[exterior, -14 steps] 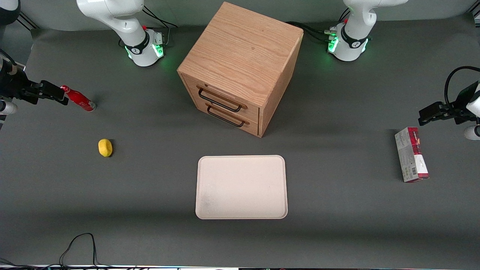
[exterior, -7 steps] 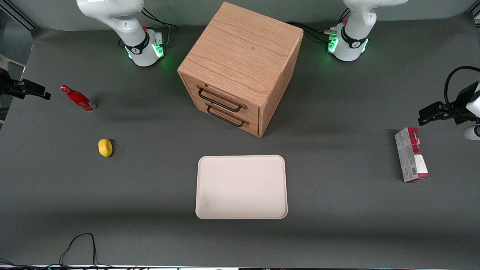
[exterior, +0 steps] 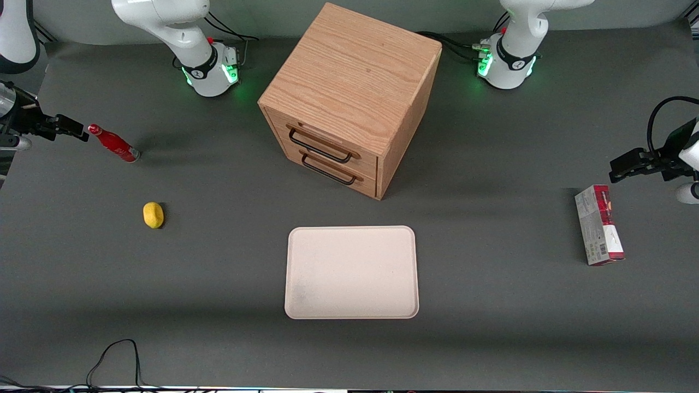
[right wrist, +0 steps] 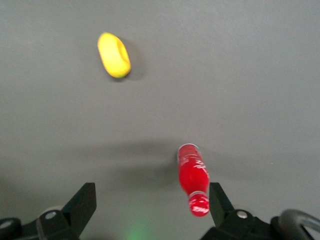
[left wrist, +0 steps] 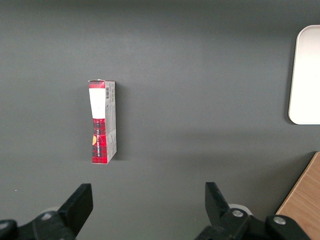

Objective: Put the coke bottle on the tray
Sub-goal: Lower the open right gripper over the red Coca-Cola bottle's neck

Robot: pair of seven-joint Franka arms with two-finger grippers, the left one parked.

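Observation:
The coke bottle (exterior: 114,144) is slim and red with a red cap, and it stands on the dark table toward the working arm's end. My right gripper (exterior: 73,130) hangs above the table just beside the bottle's cap, open and empty. In the right wrist view the gripper (right wrist: 150,205) is wide open, and the bottle (right wrist: 193,180) shows from above, close to one finger (right wrist: 218,201) and off the middle of the gap. The cream tray (exterior: 352,272) lies flat and bare in front of the cabinet, nearer the front camera; its edge also shows in the left wrist view (left wrist: 306,75).
A wooden drawer cabinet (exterior: 349,93) stands mid-table with both drawers shut. A small yellow lemon-like lump (exterior: 153,214) lies nearer the front camera than the bottle, also seen in the right wrist view (right wrist: 114,55). A red-and-white carton (exterior: 599,225) lies toward the parked arm's end.
The gripper drew back from the bottle's cap toward the table's end, then came back close to it. The bottle has not moved.

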